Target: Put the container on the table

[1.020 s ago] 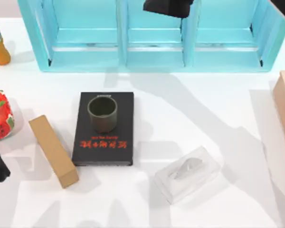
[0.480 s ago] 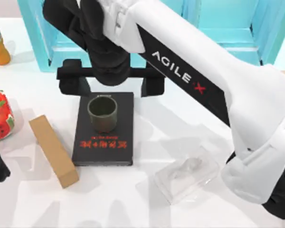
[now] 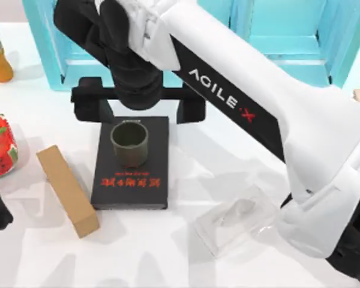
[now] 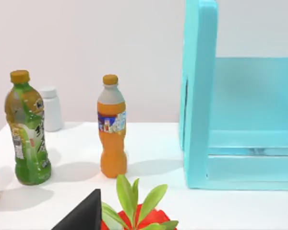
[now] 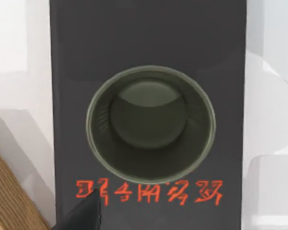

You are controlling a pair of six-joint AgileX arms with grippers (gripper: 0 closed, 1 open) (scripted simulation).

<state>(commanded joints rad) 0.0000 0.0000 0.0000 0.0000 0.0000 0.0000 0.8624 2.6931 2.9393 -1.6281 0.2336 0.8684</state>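
Top view: I see my right arm reaching across from 4 o'clock, right tool [image 3: 137, 108] at 12 o'clock of container [image 3: 129, 144], fingers spread wide, not touching it. Container upright on black book [image 3: 130, 180], book flat on bench [image 3: 228, 156]. Tan block [image 3: 67, 191] at 9 o'clock of book, tissue box [image 3: 234, 225] at 4 o'clock. Left arm parked at left edge.

Left wrist view: orange bottle [image 4: 111, 127], green bottle [image 4: 28, 129], turquoise shelf [image 4: 240, 120]; can't tell left tool's state.

Right wrist view: looking straight down into container [image 5: 150, 124], red lettering at its 6 o'clock.

We look straight down into the container [image 5: 150, 124], upright on the black book [image 5: 149, 43], above its red lettering [image 5: 149, 191].
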